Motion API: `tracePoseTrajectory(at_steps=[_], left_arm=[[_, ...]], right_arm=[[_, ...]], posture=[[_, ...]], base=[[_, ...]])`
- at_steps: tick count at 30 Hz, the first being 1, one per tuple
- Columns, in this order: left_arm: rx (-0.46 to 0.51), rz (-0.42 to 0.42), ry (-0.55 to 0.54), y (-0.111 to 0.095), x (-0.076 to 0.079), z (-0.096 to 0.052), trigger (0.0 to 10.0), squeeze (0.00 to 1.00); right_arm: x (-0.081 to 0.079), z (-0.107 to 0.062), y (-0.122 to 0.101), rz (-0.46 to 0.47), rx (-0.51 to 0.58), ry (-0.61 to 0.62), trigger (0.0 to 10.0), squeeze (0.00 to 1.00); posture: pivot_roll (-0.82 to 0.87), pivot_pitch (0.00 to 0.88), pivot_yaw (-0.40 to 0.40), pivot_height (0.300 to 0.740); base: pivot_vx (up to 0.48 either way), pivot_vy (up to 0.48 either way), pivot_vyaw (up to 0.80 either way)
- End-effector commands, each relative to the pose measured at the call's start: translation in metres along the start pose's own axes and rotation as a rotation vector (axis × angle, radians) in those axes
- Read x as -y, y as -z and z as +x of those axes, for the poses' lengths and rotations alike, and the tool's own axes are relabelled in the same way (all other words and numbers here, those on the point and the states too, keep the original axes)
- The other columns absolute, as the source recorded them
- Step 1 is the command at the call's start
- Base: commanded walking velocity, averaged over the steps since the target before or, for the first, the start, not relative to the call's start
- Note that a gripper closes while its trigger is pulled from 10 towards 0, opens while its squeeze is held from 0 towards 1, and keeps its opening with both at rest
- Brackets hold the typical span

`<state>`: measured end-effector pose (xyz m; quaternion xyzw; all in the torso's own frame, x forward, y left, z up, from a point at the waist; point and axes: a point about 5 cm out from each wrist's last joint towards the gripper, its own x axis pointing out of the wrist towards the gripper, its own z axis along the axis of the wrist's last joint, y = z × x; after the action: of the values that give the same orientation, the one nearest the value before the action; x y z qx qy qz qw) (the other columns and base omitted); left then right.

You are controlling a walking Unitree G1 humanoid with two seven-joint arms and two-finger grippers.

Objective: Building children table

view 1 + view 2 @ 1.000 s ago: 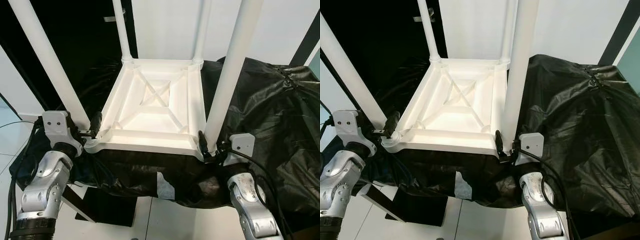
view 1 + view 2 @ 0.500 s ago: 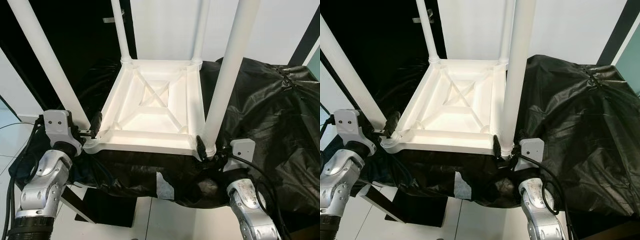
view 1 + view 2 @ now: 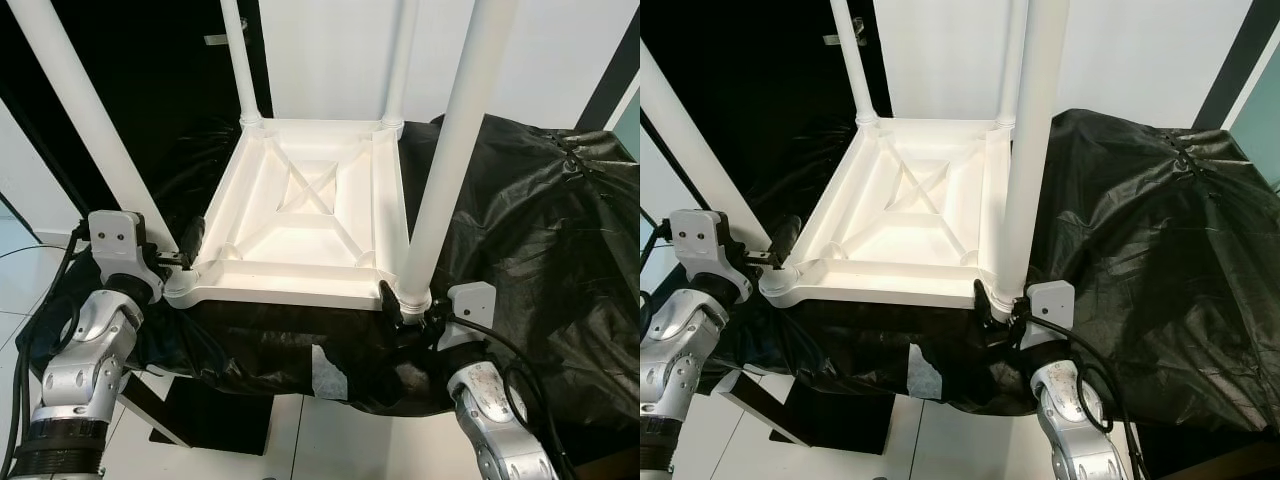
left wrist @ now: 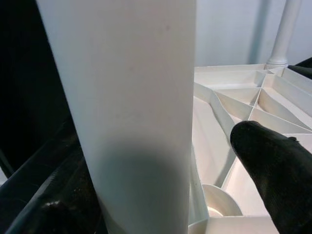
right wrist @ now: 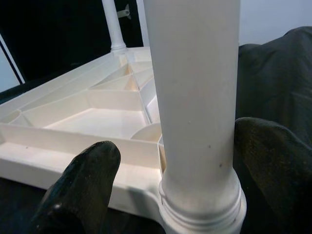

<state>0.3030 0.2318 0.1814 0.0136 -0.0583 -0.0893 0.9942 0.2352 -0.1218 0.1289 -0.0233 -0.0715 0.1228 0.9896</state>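
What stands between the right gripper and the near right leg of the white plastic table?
Nothing visible. The right gripper has its jaws on either side of the white plastic table leg, just above its base collar.
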Motion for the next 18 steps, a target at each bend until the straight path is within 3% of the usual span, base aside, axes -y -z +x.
tracePoseTrajectory(at_steps=[1, 3, 7, 9, 13, 18], left_arm=[[-0.005, 0.025, 0.208, 0.001, 0.011, 0.001, 10.0, 0.0], [-0.008, 0.025, 0.209, 0.001, 0.011, 0.002, 10.0, 0.0], [-0.012, 0.023, 0.212, 0.003, 0.012, 0.004, 10.0, 0.0], [-0.011, 0.02, 0.216, 0.003, 0.013, 0.005, 10.0, 0.0], [-0.011, 0.02, 0.219, 0.003, 0.014, 0.006, 10.0, 0.0], [-0.013, 0.018, 0.223, 0.003, 0.014, 0.008, 10.0, 0.0]], right_arm=[[-0.007, -0.004, 0.003, 0.009, -0.024, -0.048, 10.0, 0.0], [-0.006, -0.007, 0.002, 0.0, -0.025, -0.047, 10.0, 0.0], [-0.003, -0.017, -0.001, -0.166, -0.018, -0.09, 10.0, 0.0], [0.001, -0.022, -0.001, -0.199, -0.018, -0.072, 10.0, 0.0], [0.0, -0.029, -0.001, -0.197, -0.016, -0.096, 10.0, 0.0], [-0.007, -0.033, 0.0, -0.274, -0.014, -0.218, 10.0, 0.0]], posture=[[0.0, 0.0, 0.033, 0.74], [-0.01, 0.0, 0.037, 0.74], [-0.01, 0.0, 0.041, 0.74], [-0.02, 0.0, 0.048, 0.74], [-0.02, 0.0, 0.048, 0.74], [-0.03, 0.0, 0.055, 0.74]], base=[[0.0, 0.0, 0.0], [0.0, 0.0, 0.0], [0.0, 0.0, 0.0], [0.0, 0.0, 0.0], [0.0, 0.0, 0.0], [0.0, 0.0, 0.0]])
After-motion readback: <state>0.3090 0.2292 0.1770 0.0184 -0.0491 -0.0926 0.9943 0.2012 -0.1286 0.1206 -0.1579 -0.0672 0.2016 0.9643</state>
